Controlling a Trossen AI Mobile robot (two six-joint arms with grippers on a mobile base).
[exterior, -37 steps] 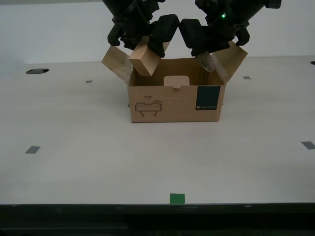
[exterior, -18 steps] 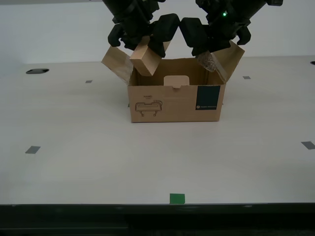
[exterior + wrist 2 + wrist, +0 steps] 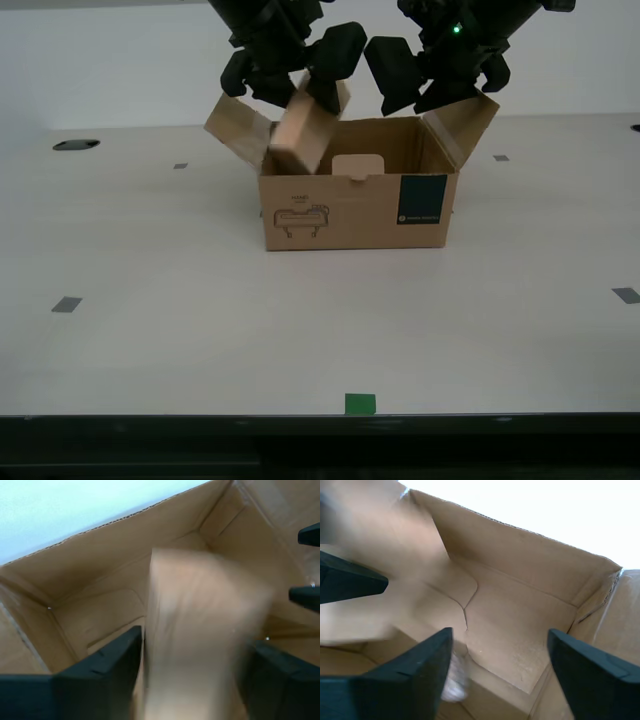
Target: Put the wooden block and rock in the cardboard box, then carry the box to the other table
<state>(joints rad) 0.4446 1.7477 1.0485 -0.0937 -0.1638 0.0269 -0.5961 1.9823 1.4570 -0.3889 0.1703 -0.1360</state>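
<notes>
The cardboard box (image 3: 350,215) stands open on the pale table, its side flaps spread. Above its side at the exterior view's left, my second gripper (image 3: 295,85) (image 3: 192,640) is open. The wooden block (image 3: 303,135) (image 3: 200,630) shows motion-blurred just below its fingers, tilted and dropping over the box rim. My first gripper (image 3: 430,85) (image 3: 500,632) hangs open over the box's other side. A small blurred pale lump, the rock (image 3: 456,677), shows beside one finger (image 3: 415,675) inside the box. The exterior view does not show the rock. The other table is out of view.
The pale table (image 3: 150,300) carries grey square marks (image 3: 66,304) and a green tape mark (image 3: 360,403) near its front edge. A dark round hole (image 3: 76,145) lies at the exterior view's far left. The box's raised flaps (image 3: 235,125) stand close to both arms.
The second gripper has let go of the wooden block, which now tips down into the box. The rock has left the first gripper's fingers and is gone from the exterior view.
</notes>
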